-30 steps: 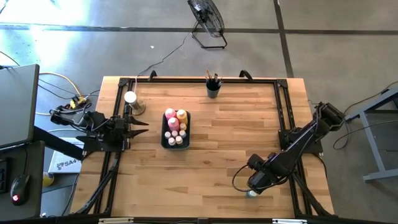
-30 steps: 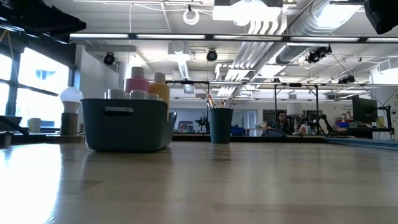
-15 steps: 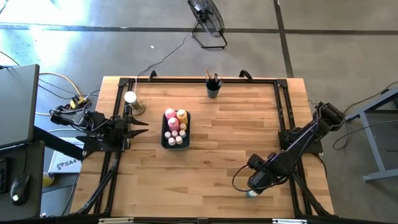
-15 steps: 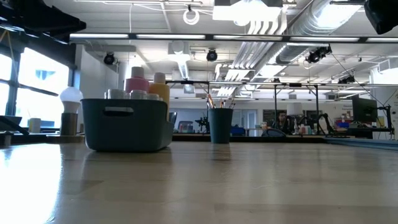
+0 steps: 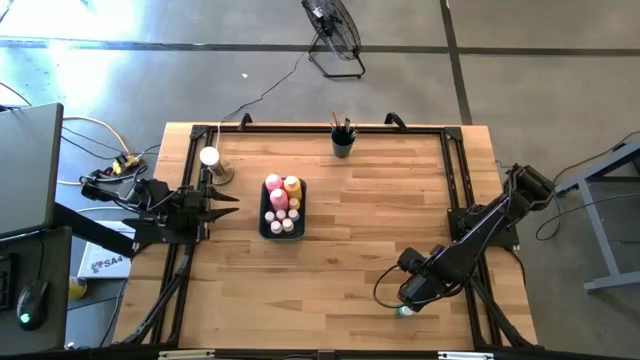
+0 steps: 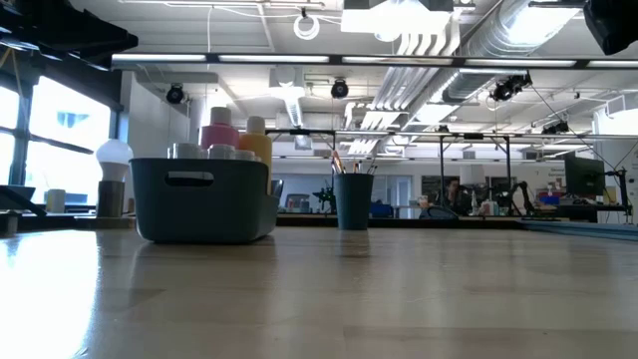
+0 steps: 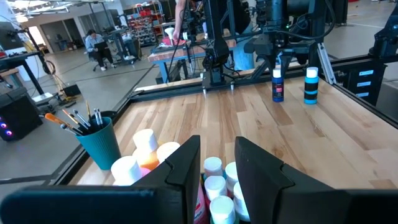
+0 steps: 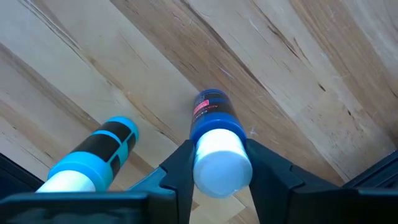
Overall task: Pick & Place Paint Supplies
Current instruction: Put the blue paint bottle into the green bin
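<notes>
A dark blue paint bottle [image 8: 211, 115] with a white cap stands near the table's near right corner, with my right gripper [image 8: 222, 171] part open around it. A light blue bottle [image 8: 102, 152] stands beside it on its base. In the high view my right gripper [image 5: 408, 297] covers the dark blue bottle. A dark bin [image 5: 281, 212] left of centre holds the pink bottle [image 5: 272, 184], the yellow bottle [image 5: 292, 186] and small white-capped bottles. A dark cup [image 5: 343, 143] with brushes stands at the far edge. My left gripper [image 5: 228, 200] waits open at the left edge, level, facing the bin. My right gripper has the dark blue bottle's white cap [image 8: 203, 163] between its two part open fingers, one on each side. The fingers come from above, pointing down. The bottle stands upright with its base [image 7: 277, 98] on the table.
A white knob on a round tan base [image 5: 212, 165] stands near the far left, beside my left arm. Black frame rails run along the table's left, right and far edges [image 5: 460, 180]. Bare wood lies between the bin and my right gripper.
</notes>
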Robot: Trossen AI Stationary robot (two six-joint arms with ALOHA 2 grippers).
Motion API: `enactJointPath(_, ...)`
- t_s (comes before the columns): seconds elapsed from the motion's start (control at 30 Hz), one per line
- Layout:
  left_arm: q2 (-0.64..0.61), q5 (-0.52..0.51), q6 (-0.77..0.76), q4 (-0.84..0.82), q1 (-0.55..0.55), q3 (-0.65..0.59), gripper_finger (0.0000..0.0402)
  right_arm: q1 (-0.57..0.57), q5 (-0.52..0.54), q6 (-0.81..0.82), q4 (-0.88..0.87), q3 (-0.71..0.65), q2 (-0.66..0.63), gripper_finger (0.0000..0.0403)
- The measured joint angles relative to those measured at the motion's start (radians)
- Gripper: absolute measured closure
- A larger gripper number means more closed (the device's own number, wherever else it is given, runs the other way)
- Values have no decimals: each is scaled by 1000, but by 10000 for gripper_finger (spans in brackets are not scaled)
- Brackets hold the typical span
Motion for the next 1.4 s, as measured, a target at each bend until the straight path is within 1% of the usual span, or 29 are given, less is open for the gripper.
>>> enactJointPath(0.13,0,0,0,0,0,0,304,-1,1,2,0,0,0,280)
enactJointPath(0.33,0,0,0,0,0,0,304,-3,1,2,0,0,0,289)
enactJointPath(0.53,0,0,0,0,0,0,304,-3,3,2,2,0,0,271)
enactJointPath(0.83,0,0,0,0,0,0,304,-3,3,2,38,0,0,270)
enactJointPath(1.13,0,0,-1,0,0,0,304,-3,3,2,43,0,0,251)
enactJointPath(1.4,0,0,0,0,0,0,304,-3,6,1,43,0,0,224)
